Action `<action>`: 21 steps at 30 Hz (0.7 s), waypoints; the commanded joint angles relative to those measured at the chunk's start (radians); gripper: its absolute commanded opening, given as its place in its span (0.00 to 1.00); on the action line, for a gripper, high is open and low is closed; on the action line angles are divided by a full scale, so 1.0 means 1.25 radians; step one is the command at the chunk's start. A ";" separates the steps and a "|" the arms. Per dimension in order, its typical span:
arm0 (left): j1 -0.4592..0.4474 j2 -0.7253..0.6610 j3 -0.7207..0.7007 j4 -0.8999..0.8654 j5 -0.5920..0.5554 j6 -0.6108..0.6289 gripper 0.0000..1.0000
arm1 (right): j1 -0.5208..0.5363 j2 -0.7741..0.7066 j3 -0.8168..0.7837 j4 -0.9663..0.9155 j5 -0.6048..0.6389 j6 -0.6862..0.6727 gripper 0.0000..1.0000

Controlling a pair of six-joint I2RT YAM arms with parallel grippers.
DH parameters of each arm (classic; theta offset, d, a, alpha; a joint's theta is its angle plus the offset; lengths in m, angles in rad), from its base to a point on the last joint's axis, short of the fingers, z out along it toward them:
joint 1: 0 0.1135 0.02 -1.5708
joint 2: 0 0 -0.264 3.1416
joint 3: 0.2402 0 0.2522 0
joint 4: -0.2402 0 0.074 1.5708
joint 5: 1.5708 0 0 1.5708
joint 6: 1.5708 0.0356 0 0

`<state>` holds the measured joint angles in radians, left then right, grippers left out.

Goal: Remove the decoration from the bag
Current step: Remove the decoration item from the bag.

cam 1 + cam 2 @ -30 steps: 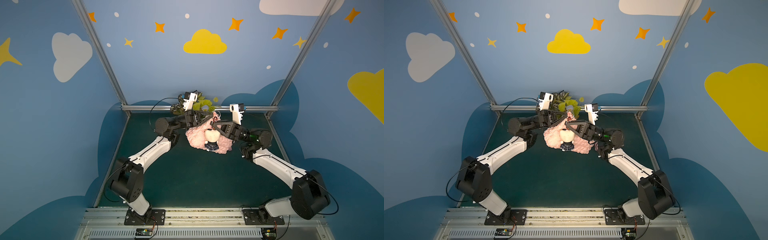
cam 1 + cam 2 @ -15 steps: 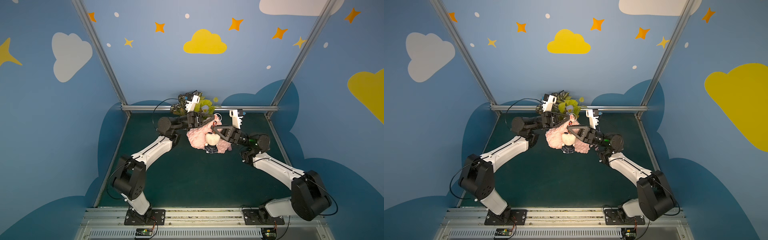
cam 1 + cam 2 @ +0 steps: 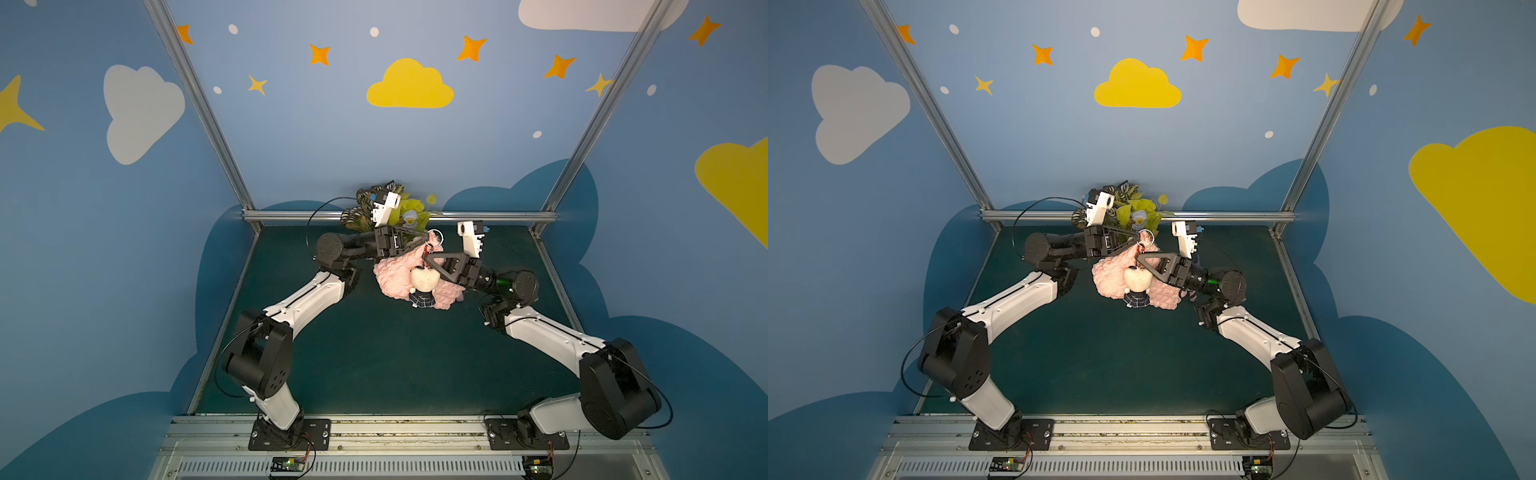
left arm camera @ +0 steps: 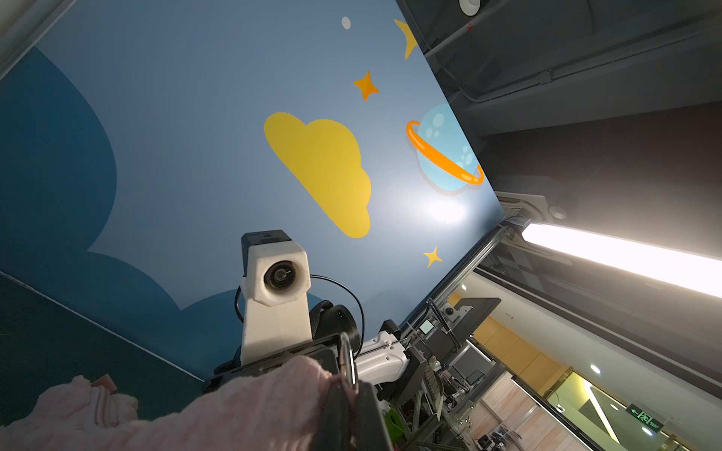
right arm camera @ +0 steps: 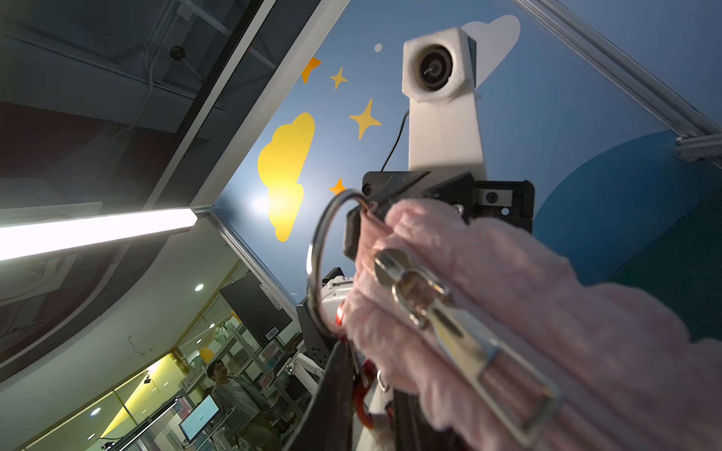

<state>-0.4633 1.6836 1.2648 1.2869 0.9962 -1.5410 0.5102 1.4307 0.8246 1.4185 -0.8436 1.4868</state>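
While L end effector (image 3: 427, 240) pinches bag (image 3: 395, 276), decoration (image 3: 424, 280) prob. attached

Pink bag (image 3: 392, 276); white decoration (image 3: 424, 280) wears dark plaid.

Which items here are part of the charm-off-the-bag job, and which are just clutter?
In play:
- bag
- decoration and its keyring
- left gripper, shut on the bag's top corner
- right gripper, at the decoration's red clasp

Just lying about:
- leafy plant at the back edge
- green table mat
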 commanded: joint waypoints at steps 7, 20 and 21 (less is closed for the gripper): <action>-0.003 -0.017 0.024 0.083 -0.019 0.014 0.02 | -0.012 0.015 -0.006 -0.018 0.024 0.024 0.00; -0.019 -0.081 -0.008 -0.080 0.036 0.176 0.02 | -0.014 0.022 0.007 -0.047 0.084 0.043 0.00; -0.019 -0.094 -0.015 -0.115 0.040 0.209 0.02 | -0.015 0.021 0.005 -0.047 0.094 0.047 0.00</action>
<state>-0.4648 1.6600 1.2469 1.1675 0.9932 -1.4040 0.5068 1.4437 0.8188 1.3914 -0.8204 1.5223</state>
